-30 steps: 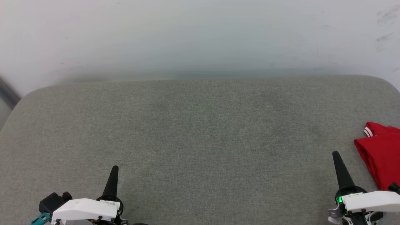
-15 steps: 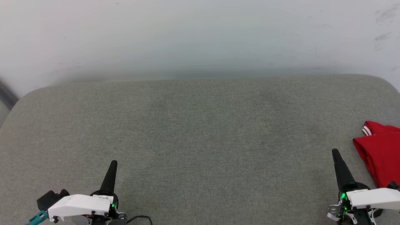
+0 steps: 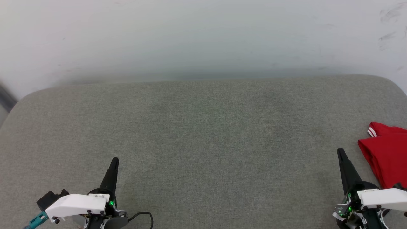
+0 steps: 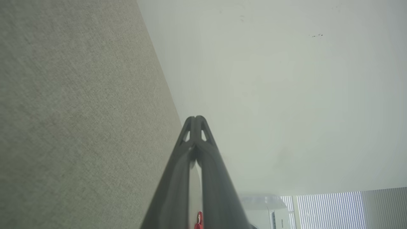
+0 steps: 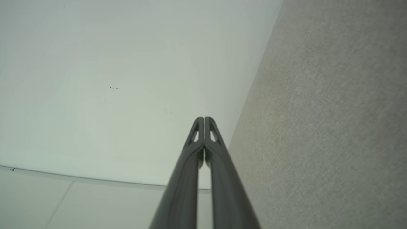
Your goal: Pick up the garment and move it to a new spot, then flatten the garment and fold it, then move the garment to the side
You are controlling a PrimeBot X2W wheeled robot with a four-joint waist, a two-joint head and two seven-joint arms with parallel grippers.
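Observation:
The garment (image 3: 388, 156), red with a red-and-white striped trim, lies folded at the right edge of the grey cushioned surface (image 3: 203, 133) and runs out of the head view. My right gripper (image 3: 341, 152) is shut and empty, its tip just left of the garment, apart from it. At the lower left my left gripper (image 3: 115, 161) is shut and empty, far from the garment. In the left wrist view the left gripper (image 4: 196, 118) has its fingers pressed together; a small red patch of the garment (image 4: 199, 221) shows between them low down. The right gripper (image 5: 204, 118) is likewise shut.
A pale wall (image 3: 203, 38) rises behind the grey surface's far edge. The surface rounds off at its far left and far right corners. A black cable (image 3: 143, 216) loops by my left wrist. A window blind (image 4: 334, 210) shows in the left wrist view.
Both grippers have crept a little up the head view, staying shut. The whole picture has shifted slightly, so the camera has moved. The garment lies as before.

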